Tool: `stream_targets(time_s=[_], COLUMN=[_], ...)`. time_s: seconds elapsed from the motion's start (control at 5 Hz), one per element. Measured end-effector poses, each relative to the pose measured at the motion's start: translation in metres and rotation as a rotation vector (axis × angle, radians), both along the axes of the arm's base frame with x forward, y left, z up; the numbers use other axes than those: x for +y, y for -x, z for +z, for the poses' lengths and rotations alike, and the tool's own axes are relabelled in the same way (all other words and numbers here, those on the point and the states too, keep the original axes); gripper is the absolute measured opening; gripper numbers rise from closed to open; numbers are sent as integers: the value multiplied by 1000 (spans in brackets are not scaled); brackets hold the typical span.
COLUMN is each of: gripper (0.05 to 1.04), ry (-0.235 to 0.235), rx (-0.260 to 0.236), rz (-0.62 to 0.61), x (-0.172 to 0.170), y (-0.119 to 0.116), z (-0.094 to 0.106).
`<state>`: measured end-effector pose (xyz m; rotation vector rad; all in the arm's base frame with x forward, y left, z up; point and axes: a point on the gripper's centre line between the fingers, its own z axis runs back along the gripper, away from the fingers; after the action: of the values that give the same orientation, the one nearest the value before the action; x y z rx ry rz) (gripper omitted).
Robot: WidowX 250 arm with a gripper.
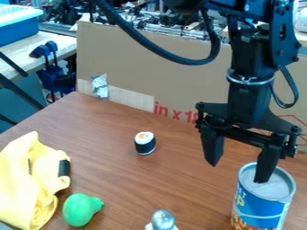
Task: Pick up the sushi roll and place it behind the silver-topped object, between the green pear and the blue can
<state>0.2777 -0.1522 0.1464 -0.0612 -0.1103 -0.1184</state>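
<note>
My black gripper point(237, 172) hangs at the right of the table, pointing down, its two fingers spread apart with nothing between them. Its right finger overlaps the top of a blue can point(261, 207); whether it touches the can I cannot tell. The left finger is over the table, to the left of the can. A toy sushi roll point(145, 143) with a dark wrap and white top stands left of the gripper. At the lower left, a green pear-shaped object point(80, 210) lies beside a crumpled yellow cloth point(25, 179). A silver-topped object point(162, 220) shows at the bottom edge.
The brown wooden table point(126, 179) is bordered at the back by an upright cardboard panel point(162, 67). Behind it are cables and assorted parts. A blue bin point(18, 28) rests on another bench at the upper left, with dark blue clamps point(53, 67) nearby.
</note>
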Motion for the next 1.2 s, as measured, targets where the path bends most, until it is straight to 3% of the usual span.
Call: stream_targets(time_s=[0.2, 0.6, 1.0, 1.2], gripper=[1001, 1001, 1001, 1001], ry=[-15, -70, -54, -39], rx=[27, 72, 41, 49], rz=[0, 36, 47, 20], x=[2, 86, 134, 149], y=[1, -21, -46, -68], z=[-9, -12, -20, -37])
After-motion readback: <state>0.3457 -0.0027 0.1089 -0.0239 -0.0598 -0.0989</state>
